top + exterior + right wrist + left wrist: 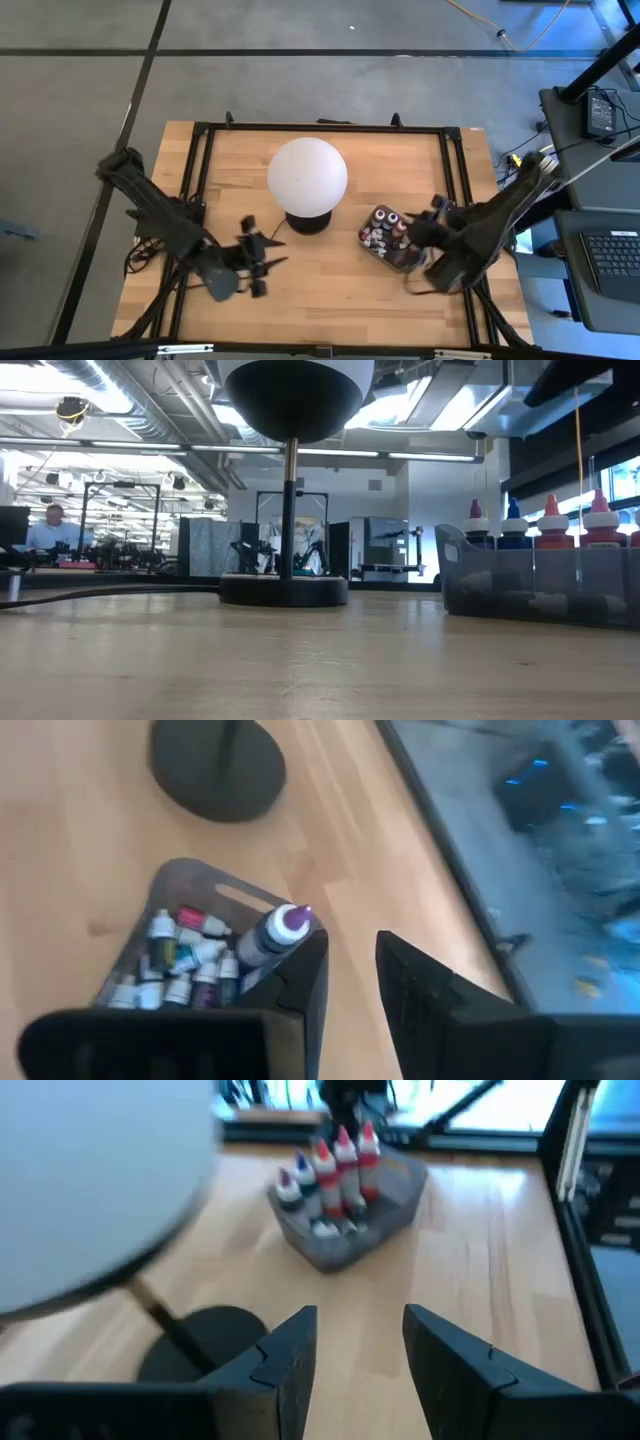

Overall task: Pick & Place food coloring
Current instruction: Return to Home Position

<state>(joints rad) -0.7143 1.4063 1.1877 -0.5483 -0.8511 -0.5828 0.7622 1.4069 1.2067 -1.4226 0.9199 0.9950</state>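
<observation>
Smoky plastic walls ring the job's whole haul: the food coloring bottles point(384, 229) sit packed in the dark tray point(540, 588) on the right half of the wooden table point(330, 295), near the base of the white globe lamp point(307, 175). Seen level across the table, five taller bottles lift pointed tips above the tray wall. From my right wrist, small ones lie jumbled on the tray floor.

My right claw point(350, 948) hangs well above the tray's outer side, toward the table's right edge. Its fingers stand narrowly apart and grip nothing. A purple-tipped bottle point(278, 932) shows right beside one finger, though it sits well below.

My left claw point(360, 1325) hovers over bare wood on the table's left half, on the other side of the lamp's base from the tray and well apart from it. Its fingers are spread somewhat wider, empty, and pointed toward the tray.
</observation>
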